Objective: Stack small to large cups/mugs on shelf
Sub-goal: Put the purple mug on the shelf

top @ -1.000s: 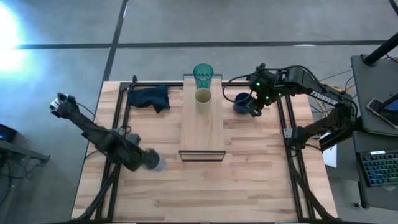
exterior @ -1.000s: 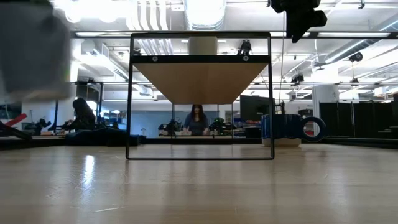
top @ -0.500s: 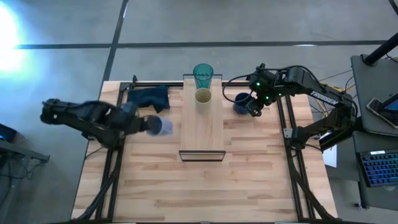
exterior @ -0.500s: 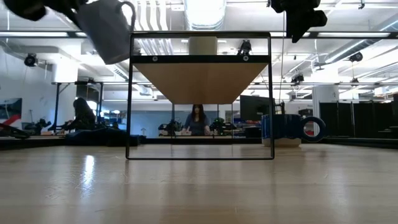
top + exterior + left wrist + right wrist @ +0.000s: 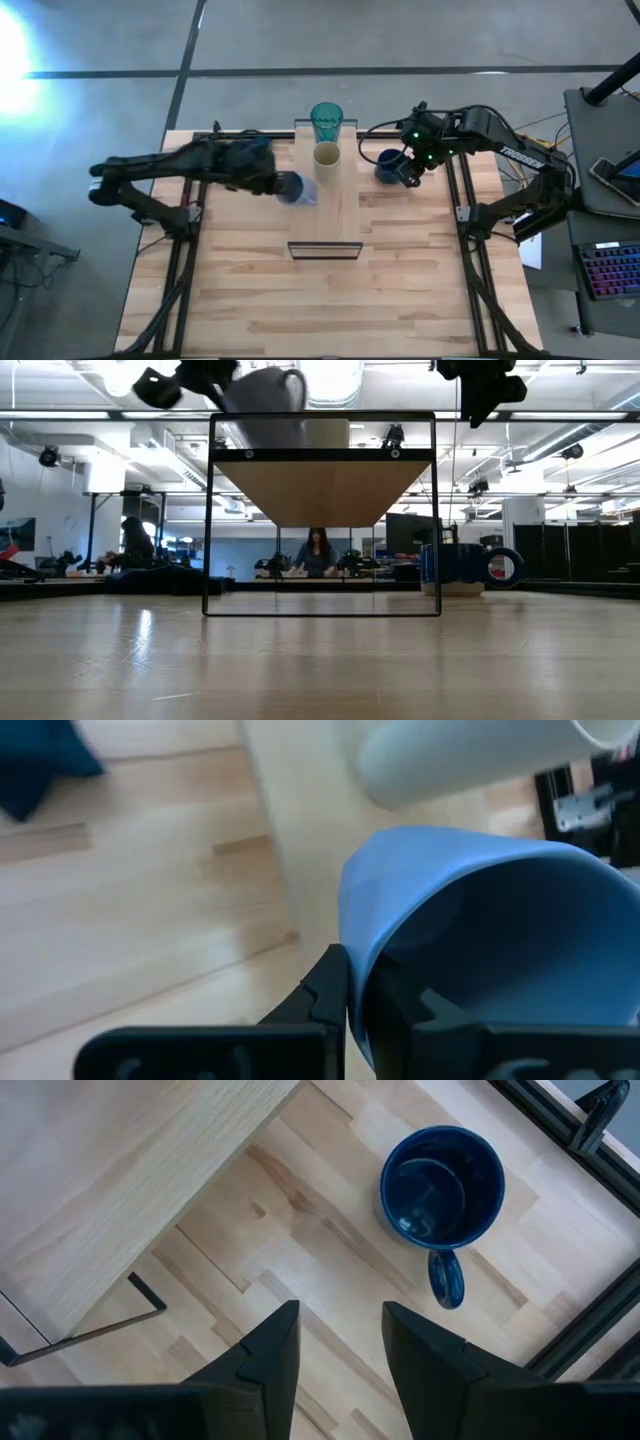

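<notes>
place: probably lab | ceiling ducts [image 5: 245, 385] | workbenches [image 5: 150, 575] | seated person [image 5: 317, 552]

The light is bright and even, and a strong white glare burns out the floor [image 5: 15, 50] at ten o'clock of the table [image 5: 330, 290]. The moving left arm [image 5: 170, 170] and its mug [image 5: 296, 189] are smeared by motion blur. Ceiling lamps [image 5: 330, 375] glare at twelve o'clock in the low view, and the tabletop shines softly.

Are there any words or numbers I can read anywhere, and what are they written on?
"TROSSEN", white letters on the right arm in the high view, small and only just readable.
No words or numbers show on the cups, the shelf or the table.
</notes>
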Available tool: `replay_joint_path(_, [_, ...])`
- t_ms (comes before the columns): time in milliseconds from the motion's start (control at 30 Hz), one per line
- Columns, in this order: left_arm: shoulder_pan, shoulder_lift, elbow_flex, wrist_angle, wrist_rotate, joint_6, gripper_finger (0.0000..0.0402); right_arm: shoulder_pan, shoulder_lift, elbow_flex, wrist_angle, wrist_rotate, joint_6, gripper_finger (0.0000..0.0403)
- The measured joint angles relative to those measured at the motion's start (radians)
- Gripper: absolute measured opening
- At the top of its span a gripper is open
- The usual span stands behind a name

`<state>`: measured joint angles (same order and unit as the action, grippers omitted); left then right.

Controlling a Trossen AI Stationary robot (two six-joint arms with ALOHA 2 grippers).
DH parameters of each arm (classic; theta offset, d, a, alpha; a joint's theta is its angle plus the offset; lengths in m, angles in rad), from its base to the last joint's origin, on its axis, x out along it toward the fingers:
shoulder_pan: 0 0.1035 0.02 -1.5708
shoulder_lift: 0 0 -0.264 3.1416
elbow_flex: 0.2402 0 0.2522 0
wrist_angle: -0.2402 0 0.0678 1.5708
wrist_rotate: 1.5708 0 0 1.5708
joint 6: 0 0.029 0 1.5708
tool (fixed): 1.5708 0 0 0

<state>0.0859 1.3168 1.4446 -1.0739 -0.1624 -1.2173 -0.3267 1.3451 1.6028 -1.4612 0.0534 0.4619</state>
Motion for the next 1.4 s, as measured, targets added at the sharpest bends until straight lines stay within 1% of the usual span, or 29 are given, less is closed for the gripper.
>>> replay_joint_path(200, [0.012,0.137,0.112,-0.002,0.051,0.066,0.0,0.0,-0.009,0.0,0.0,0.0,-0.002,0.0137])
replay_joint_path(367, [0.024,0.204,0.193,0.006,0.057,0.094,0.0,0.0,-0.016,0.0,-0.007,0.0,-0.015,0.0137])
replay_joint_path(467, [0.026,0.231,0.214,0.006,0.06,0.099,0.0,0.0,-0.017,0.0,-0.007,0.0,-0.018,0.0137])
replay_joint_path(567, [0.026,0.251,0.211,-0.002,0.085,0.098,0.0,0.002,-0.017,0.0,0.018,-0.001,-0.019,0.0137])
replay_joint_path(633, [0.028,0.261,0.208,-0.009,0.088,0.098,0.0,0.013,-0.017,0.0,0.058,-0.027,-0.028,0.0137])
replay_joint_path(733, [0.039,0.268,0.208,-0.007,0.093,0.098,0.0,0.038,-0.017,0.0,0.124,-0.103,-0.051,0.0133])
replay_joint_path(833, [0.053,0.269,0.205,-0.008,0.092,0.099,0.0,0.077,-0.008,0.0,0.179,-0.118,-0.055,0.0118])
replay_joint_path(900, [0.06,0.269,0.204,-0.007,0.088,0.099,0.0,0.099,0.007,-0.001,0.219,-0.129,-0.066,0.0102])
replay_joint_path(1033, [0.066,0.268,0.204,-0.007,0.092,0.1,0.0,0.141,0.036,-0.002,0.349,-0.163,-0.072,0.0054])
replay_joint_path(1133, [0.066,0.268,0.202,-0.007,0.093,0.1,0.0002,0.161,0.054,-0.002,0.396,-0.167,-0.074,0.0018])
replay_joint_path(1233, [0.066,0.268,0.202,-0.006,0.094,0.1,0.0003,0.174,0.07,-0.002,0.411,-0.174,-0.069,0.001])
replay_joint_path(1400, [0.069,0.268,0.202,0.009,0.094,0.108,0.0005,0.189,0.11,-0.002,0.494,-0.238,-0.048,0.0009])
